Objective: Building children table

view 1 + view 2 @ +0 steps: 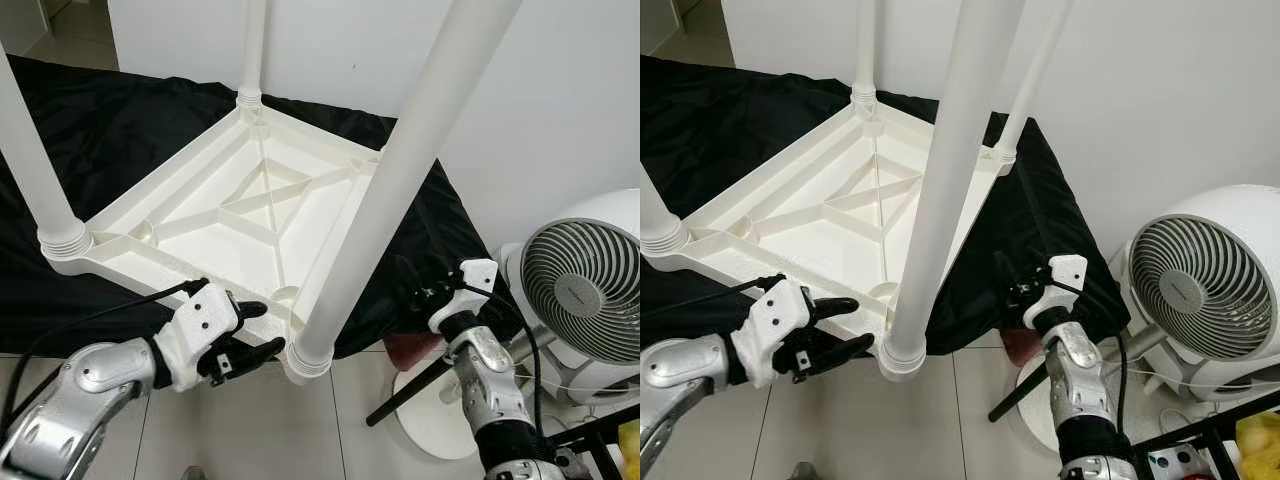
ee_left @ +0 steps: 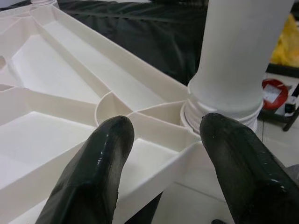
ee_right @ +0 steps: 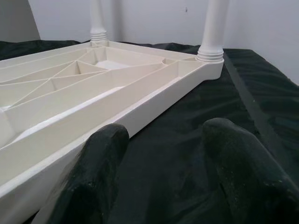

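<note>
A white plastic children's table point(image 1: 196, 192) lies upside down on a black cloth point(image 1: 120, 110), its ribbed underside facing up. White legs stand up from its corners; the nearest leg point(image 1: 400, 180) is seated in the corner socket point(image 1: 309, 356) at the cloth's front edge. Just left of that socket my left gripper point(image 1: 270, 328) hovers open, its fingers point(image 2: 110, 154) level with the table rim and holding nothing. My right gripper point(image 1: 1008, 282) is open over the black cloth, to the right of the table's side edge point(image 3: 140, 112), and is empty.
A white fan point(image 1: 585, 280) stands at the right, close to my right arm. Below it a round white base point(image 1: 437, 412) and a black rod point(image 1: 405, 392) lie on the tiled floor point(image 1: 250, 430). A white wall point(image 1: 560, 90) is behind the table.
</note>
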`<state>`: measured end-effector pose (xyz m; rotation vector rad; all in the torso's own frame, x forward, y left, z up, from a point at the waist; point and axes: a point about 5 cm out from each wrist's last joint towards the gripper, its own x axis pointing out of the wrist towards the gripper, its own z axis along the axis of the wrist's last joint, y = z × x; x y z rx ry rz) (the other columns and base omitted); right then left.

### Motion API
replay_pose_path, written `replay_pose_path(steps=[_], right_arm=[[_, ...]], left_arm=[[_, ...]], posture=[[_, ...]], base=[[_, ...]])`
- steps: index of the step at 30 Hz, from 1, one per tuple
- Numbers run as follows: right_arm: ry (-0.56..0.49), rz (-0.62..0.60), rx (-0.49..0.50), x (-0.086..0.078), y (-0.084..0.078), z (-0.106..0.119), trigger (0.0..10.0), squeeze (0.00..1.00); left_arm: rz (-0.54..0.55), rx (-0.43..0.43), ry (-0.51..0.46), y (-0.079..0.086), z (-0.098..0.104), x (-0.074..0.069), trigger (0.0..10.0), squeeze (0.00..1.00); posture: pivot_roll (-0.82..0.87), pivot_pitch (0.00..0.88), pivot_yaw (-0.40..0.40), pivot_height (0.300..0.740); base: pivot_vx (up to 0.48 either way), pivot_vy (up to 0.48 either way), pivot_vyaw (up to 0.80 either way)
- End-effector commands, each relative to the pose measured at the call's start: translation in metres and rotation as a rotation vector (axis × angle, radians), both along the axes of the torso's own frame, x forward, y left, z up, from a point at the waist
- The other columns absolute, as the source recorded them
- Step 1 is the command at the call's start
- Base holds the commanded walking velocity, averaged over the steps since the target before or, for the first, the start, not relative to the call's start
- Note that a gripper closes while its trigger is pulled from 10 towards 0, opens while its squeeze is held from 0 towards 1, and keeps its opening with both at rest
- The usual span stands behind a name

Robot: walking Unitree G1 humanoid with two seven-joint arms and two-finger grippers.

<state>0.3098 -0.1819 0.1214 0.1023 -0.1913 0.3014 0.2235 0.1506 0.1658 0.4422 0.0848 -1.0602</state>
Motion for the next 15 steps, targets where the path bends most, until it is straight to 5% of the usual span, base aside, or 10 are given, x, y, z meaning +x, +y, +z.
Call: replay_pose_path(steps=[1, 15], right_arm=[[0.014, -0.018, -0.006, -0.002, -0.009, 0.002, 10.0, 0.0], [-0.004, -0.032, -0.012, -0.002, -0.011, 0.017, 10.0, 0.0]], left_arm=[[-0.113, 0.052, 0.051, -0.005, -0.007, -0.006, 10.0, 0.0], [-0.089, 0.274, -0.124, -0.009, -0.026, 0.022, 10.0, 0.0]], posture=[[0.15, 0.063, -0.173, 0.74], [0.12, 0.054, -0.163, 0.74]], base=[[0.0, 0.0, 0.0], [0.0, 0.0, 0.0]])
